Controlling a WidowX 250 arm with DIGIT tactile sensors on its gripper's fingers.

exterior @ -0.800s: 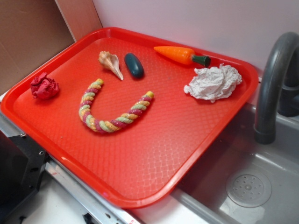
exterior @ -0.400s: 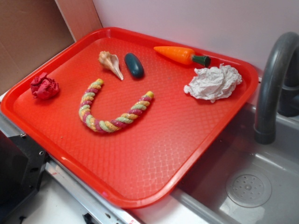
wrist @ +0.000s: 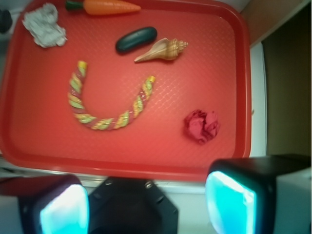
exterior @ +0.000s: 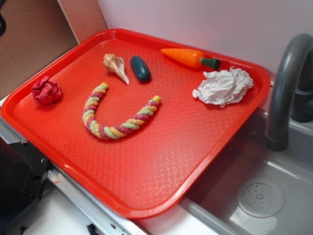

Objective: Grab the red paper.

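Fingers (wrist: pixel 146 204) spread wide with nothing held, moving over the tray's (exterior: pixel 205 161) near rim, red paper (exterior: pixel 46 91) sat untouched by the tray's edge, rope (exterior: pixel 117 128) curled nearby

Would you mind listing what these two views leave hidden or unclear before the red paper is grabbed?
- Tool: the wrist view's bottom edge cuts off the blurred fingers; the exterior view does not show it.
- Red paper: its underside is hidden in both views.
- Tray: the wrist view's left edge cuts off its rim.
- Faucet: the exterior view's right edge cuts it off.
- Height of the tool above the tray: neither view shows it.
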